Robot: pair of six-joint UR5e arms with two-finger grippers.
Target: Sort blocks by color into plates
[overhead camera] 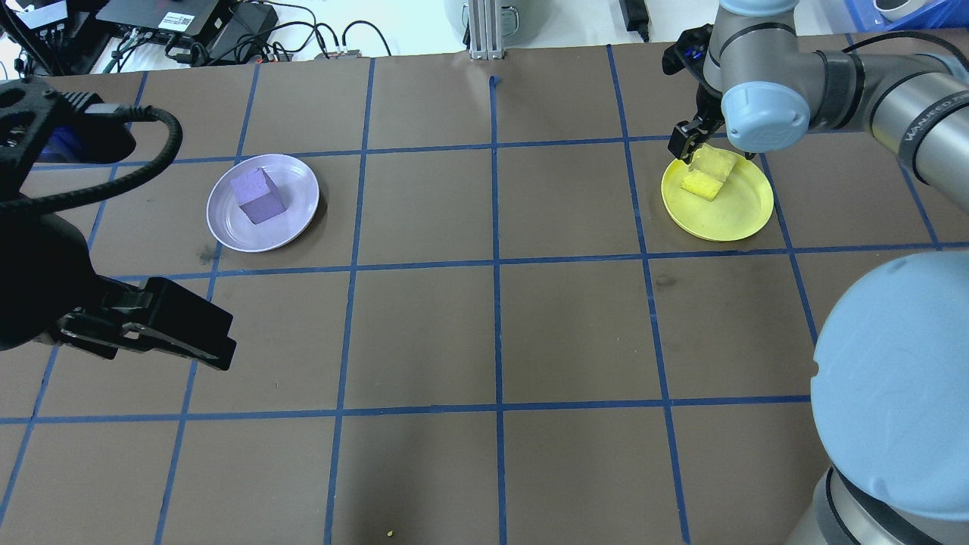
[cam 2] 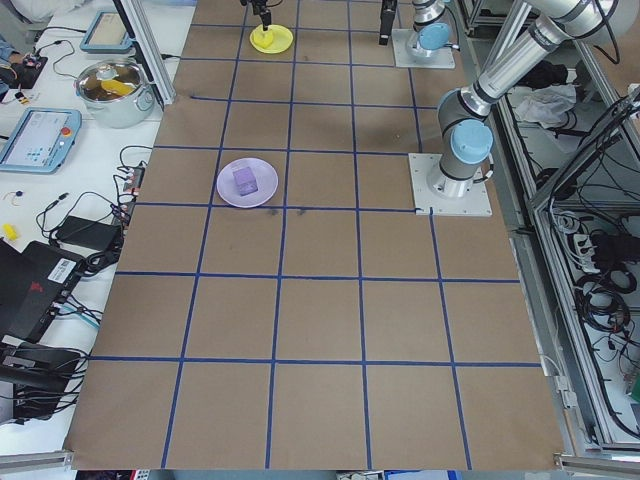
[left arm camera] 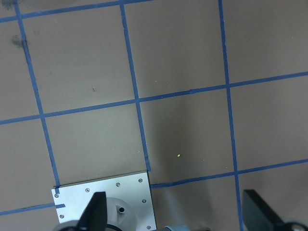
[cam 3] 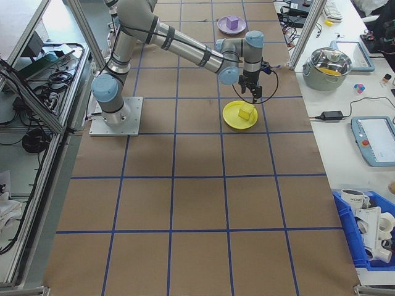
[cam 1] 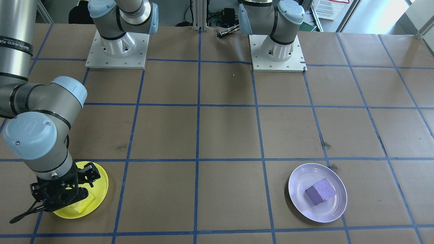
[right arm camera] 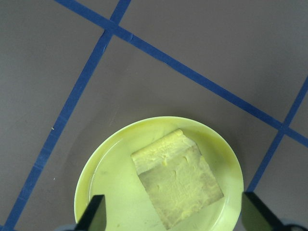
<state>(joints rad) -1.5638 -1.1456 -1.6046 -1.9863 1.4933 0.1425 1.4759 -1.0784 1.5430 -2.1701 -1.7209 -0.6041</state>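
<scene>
The yellow block (overhead camera: pixel 710 174) lies in the yellow plate (overhead camera: pixel 734 216), seen close up as a rough foam cube (right arm camera: pixel 178 185) on the plate's floor (right arm camera: pixel 110 178). My right gripper (right arm camera: pixel 175 214) hangs just above it, open, its fingertips (right arm camera: pixel 96 214) spread wider than the block and not touching it. In the front view that gripper (cam 1: pixel 64 189) covers part of the plate (cam 1: pixel 101 179). The purple block (overhead camera: pixel 259 197) rests in the lavender plate (overhead camera: pixel 299 182). My left gripper (left arm camera: pixel 175 219) is open and empty, held high over bare table, far from both plates.
Brown table paper with a blue tape grid. The two arm base plates (cam 1: pixel 117 51) (cam 1: pixel 278 54) sit at the robot's edge. Side benches hold a lidded pot (cam 2: pixel 115 90), cables and a blue bin (cam 3: pixel 370 228).
</scene>
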